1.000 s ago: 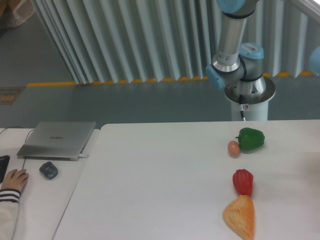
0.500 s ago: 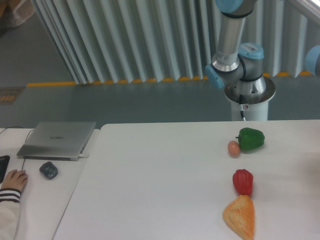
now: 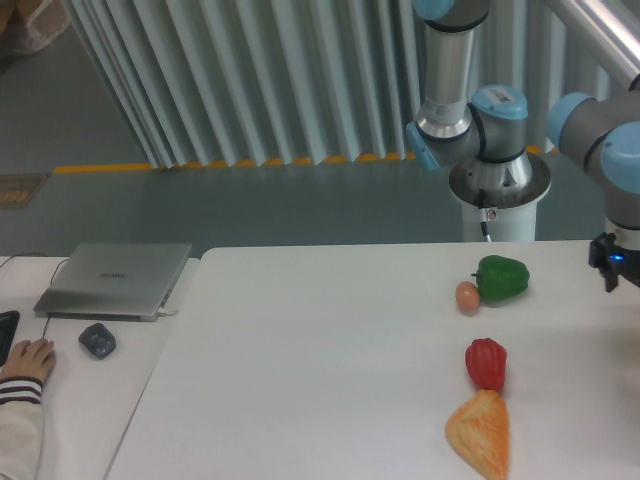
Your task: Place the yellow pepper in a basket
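A white table (image 3: pixel 320 380) stands before a ribbed grey wall. At the right edge the gripper (image 3: pixel 612 262) is mostly cut off; whether it is open or holds anything cannot be told. Yellow pepper and basket are out of view. Green pepper (image 3: pixel 502 279), egg (image 3: pixel 467 296), red pepper (image 3: pixel 486 362) and croissant (image 3: pixel 480 433) lie apart from it.

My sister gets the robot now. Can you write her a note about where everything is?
Gripper: only partly in view at the right edge; open or shut cannot be told, nothing seen in it.
On the white table: glossy green bell pepper touching a small brown egg; red pepper just behind an orange croissant-like pastry.
Yellow pepper and basket: neither in view.
Done: nothing visible. Left: find the pepper, basket it.
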### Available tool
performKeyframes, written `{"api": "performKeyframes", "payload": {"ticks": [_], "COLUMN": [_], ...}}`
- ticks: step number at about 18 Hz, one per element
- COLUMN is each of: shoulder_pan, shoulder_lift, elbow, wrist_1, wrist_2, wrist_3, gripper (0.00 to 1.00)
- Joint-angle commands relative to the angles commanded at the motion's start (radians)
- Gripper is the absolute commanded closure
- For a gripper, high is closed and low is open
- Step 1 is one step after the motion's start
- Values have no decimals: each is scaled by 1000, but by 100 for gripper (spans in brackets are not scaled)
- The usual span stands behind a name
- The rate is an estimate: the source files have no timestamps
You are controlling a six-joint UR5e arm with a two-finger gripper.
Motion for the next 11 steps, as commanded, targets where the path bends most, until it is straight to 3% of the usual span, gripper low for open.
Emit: {"api": "performKeyframes", "payload": {"ticks": [5,11], "shoulder_pan": [-35,-64], "shoulder_lift": [8,3], "elbow": [8,2], "wrist_1": [-66,-32], "wrist_2": [-51,-82], "wrist_3": [2,-6], "gripper": [0,0]}}
